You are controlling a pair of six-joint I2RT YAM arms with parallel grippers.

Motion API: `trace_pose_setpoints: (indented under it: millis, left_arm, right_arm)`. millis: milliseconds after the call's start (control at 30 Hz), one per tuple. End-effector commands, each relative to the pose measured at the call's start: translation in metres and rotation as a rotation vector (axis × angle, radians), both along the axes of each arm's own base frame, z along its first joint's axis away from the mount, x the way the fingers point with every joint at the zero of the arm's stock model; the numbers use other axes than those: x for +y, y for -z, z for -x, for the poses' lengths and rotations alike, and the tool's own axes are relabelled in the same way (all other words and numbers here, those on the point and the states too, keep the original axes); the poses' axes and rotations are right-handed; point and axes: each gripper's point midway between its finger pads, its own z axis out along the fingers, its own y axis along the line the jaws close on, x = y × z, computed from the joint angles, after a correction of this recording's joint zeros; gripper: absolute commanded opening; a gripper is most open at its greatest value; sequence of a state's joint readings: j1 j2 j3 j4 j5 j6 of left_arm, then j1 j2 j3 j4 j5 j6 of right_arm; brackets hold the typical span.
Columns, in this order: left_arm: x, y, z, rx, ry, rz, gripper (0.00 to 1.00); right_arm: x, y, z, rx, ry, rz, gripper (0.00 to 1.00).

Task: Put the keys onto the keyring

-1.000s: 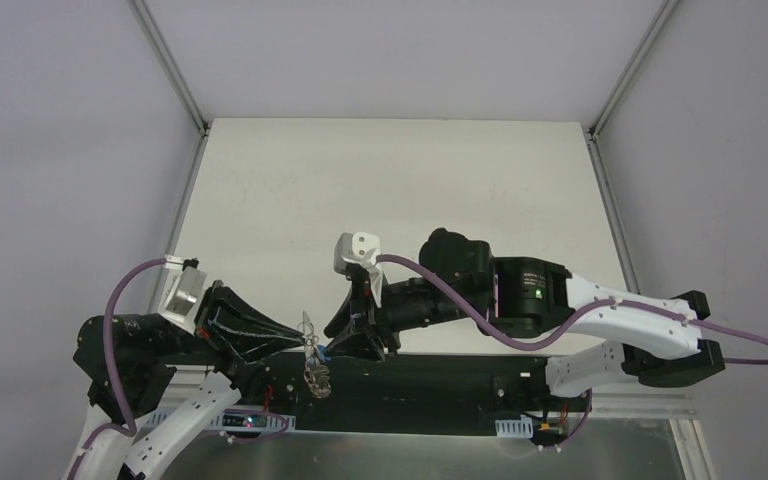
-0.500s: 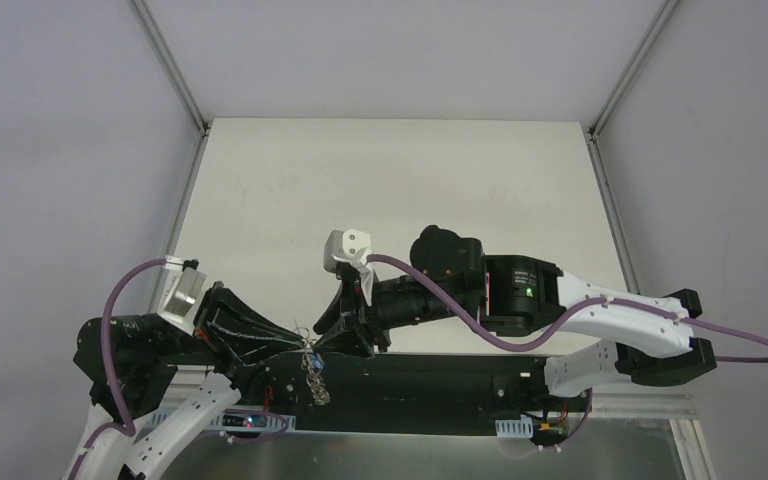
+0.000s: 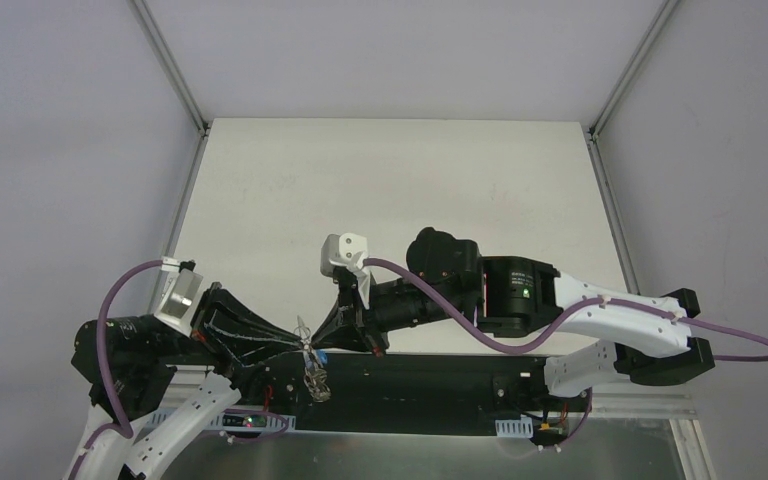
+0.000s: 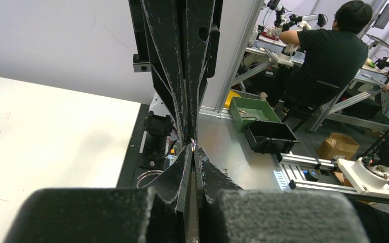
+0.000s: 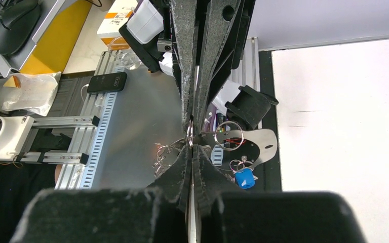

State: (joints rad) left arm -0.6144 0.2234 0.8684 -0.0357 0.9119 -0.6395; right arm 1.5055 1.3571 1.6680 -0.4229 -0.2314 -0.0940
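Both grippers meet tip to tip over the black base rail at the table's near edge. My left gripper (image 3: 298,346) (image 4: 192,148) is shut. My right gripper (image 3: 326,346) (image 5: 191,145) is shut too. A thin wire of the keyring (image 5: 189,132) stands edge-on between the two pairs of tips. A bunch of small silver keys (image 3: 313,377) (image 5: 164,153) hangs below. A blue-headed key (image 5: 244,178) (image 3: 321,353) dangles on small rings beside my right fingers. A flat silver key (image 5: 257,144) and a small ring (image 5: 230,132) stick out toward the table. No black-headed key shows.
The white table (image 3: 400,190) stretches away behind the arms. A black rail (image 3: 440,385) and a metal shelf (image 5: 131,126) lie under the grippers. The right arm's purple cable (image 3: 480,335) loops along it. A person sits at benches beyond, in the left wrist view (image 4: 334,45).
My right gripper has closed beside the left gripper's tips. The hanging keys swung a little under the tips. The left arm has barely moved.
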Motion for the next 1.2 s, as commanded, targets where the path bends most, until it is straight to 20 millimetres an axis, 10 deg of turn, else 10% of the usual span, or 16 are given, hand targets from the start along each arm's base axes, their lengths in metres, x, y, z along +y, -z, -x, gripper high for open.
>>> trace_pose_setpoints:
  millis: [0, 1167]
  left_arm:
    - [0.007, -0.018, 0.01, -0.079, 0.001, 0.057, 0.0]
    - [0.008, -0.027, 0.009, -0.097, -0.006, 0.094, 0.0]
  right_arm:
    - [-0.005, -0.027, 0.006, -0.004, -0.025, -0.086, 0.0]
    - [0.011, 0.006, 0.002, 0.015, 0.004, -0.034, 0.04]
